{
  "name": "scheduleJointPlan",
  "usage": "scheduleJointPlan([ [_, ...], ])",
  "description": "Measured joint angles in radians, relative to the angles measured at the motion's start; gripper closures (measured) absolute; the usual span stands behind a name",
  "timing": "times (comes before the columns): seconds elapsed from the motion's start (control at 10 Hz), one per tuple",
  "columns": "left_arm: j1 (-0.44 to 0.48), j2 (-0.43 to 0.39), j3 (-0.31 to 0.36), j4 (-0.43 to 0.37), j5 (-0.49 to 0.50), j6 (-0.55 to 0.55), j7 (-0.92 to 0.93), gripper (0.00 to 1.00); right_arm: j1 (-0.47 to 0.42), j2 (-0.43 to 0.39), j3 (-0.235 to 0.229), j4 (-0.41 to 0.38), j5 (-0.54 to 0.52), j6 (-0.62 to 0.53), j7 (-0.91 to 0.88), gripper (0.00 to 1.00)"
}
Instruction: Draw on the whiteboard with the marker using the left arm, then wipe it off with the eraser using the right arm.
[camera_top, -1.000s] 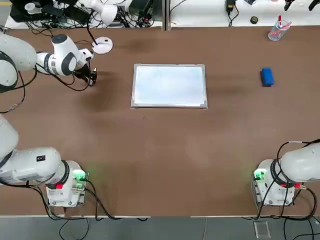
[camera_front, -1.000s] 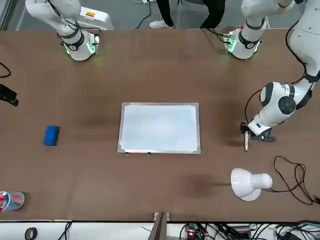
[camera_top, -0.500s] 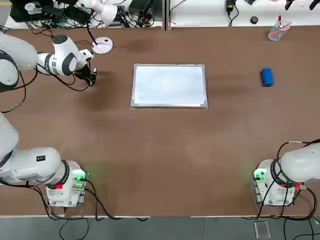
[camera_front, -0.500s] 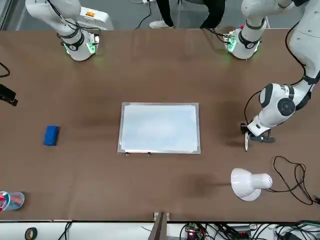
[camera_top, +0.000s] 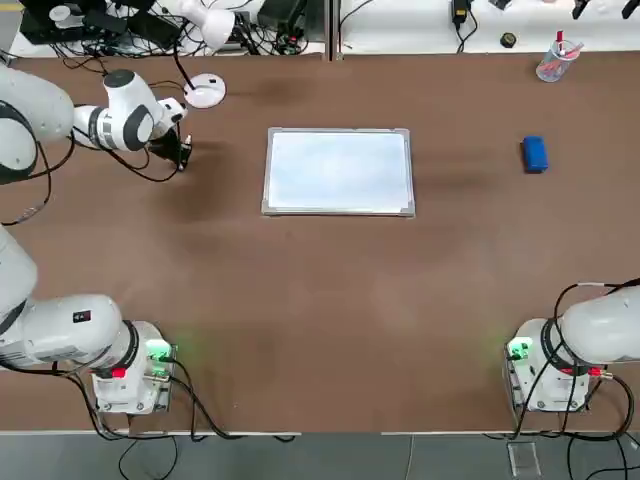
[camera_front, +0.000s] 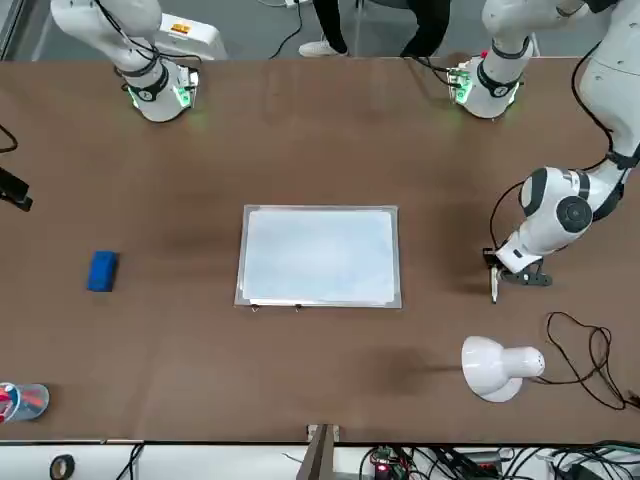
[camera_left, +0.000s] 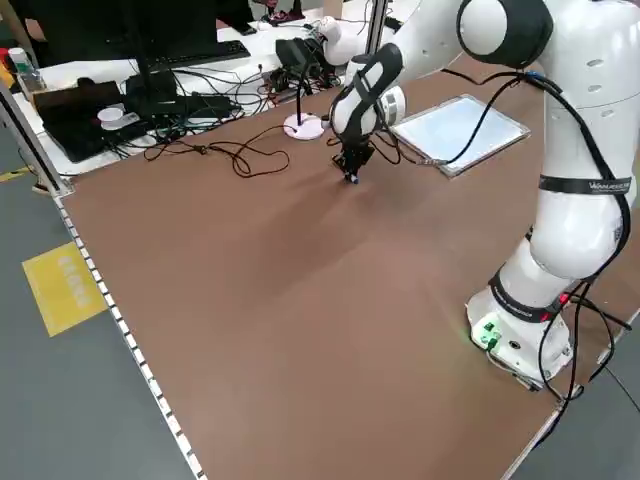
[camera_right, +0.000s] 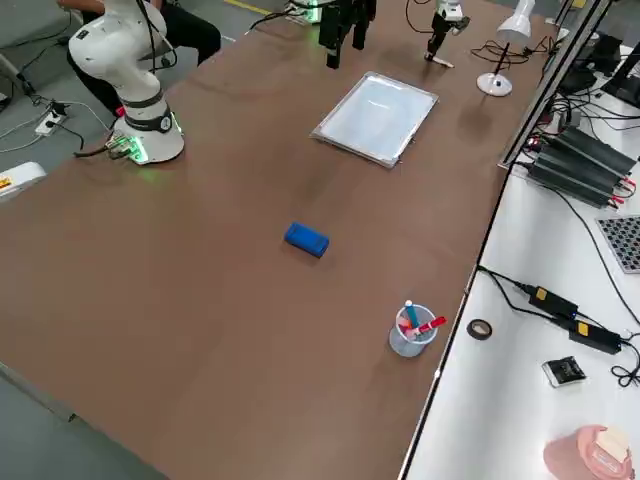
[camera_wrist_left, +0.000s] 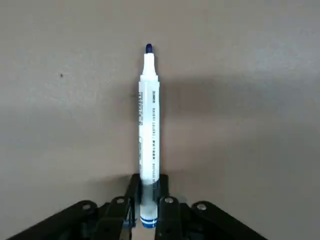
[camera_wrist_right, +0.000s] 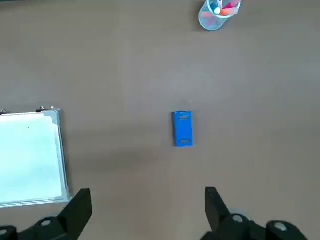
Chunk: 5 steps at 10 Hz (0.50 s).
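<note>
Marker (camera_wrist_left: 149, 135) in left end effector (camera_wrist_left: 145, 210)

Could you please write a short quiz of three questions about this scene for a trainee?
1. True or false: the left pincer is shut on the marker.
2. Which lies nearer the eraser: A) the lamp, B) the cup?
3. Fill in: the whiteboard bears ___ drawing.

Key: 1 true; 2 B; 3 no.
</note>
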Motion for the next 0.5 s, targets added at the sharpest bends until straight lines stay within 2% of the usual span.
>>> scheduleJointPlan([
  [0.2, 0.0, -0.002, -0.026, 0.027, 0.0, -0.068, -0.077, 0.82, 0.0, 0.0, 0.0, 0.0, -0.002, 0.0, 0.0, 0.0],
  [0.3, 0.002, -0.006, -0.06, 0.056, -0.011, -0.132, -0.131, 0.82, 0.0, -0.001, -0.001, 0.0, -0.003, 0.0, 0.0, 0.0],
  [0.5, 0.0, -0.018, -0.16, 0.151, -0.115, -0.294, -0.265, 0.82, -0.001, -0.002, -0.001, 0.0, -0.004, 0.0, 0.0, 0.0],
])
